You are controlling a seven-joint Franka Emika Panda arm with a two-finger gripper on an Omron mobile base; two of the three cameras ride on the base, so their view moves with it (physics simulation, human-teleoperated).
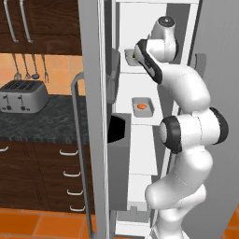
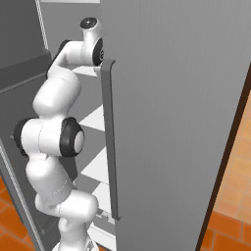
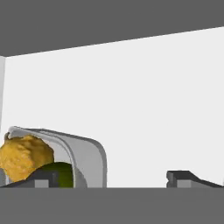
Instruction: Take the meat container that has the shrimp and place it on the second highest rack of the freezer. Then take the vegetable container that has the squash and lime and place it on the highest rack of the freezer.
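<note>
The freezer (image 1: pixel 140 23) stands open with white racks inside. A grey meat container (image 1: pixel 143 107) holding the orange shrimp (image 1: pixel 141 106) rests on one rack. On the rack just above it sits the vegetable container (image 3: pixel 87 155), with the bumpy yellow squash (image 3: pixel 24 157) and the green lime (image 3: pixel 63 173) inside. My gripper (image 3: pixel 113 179) is open right at that container. Its left fingertip (image 3: pixel 41 178) is in front of the lime, its right fingertip (image 3: pixel 183 177) stands well clear over bare white rack. In the left base view my hand hides most of the vegetable container (image 1: pixel 129 57).
The freezer door (image 1: pixel 95 93) with its long grey bar handle (image 1: pixel 78 140) swings out on the left. A second tall grey door (image 2: pixel 171 122) is close on the arm's right. A toaster (image 1: pixel 23 95) sits on the dark counter (image 1: pixel 51 121) beyond.
</note>
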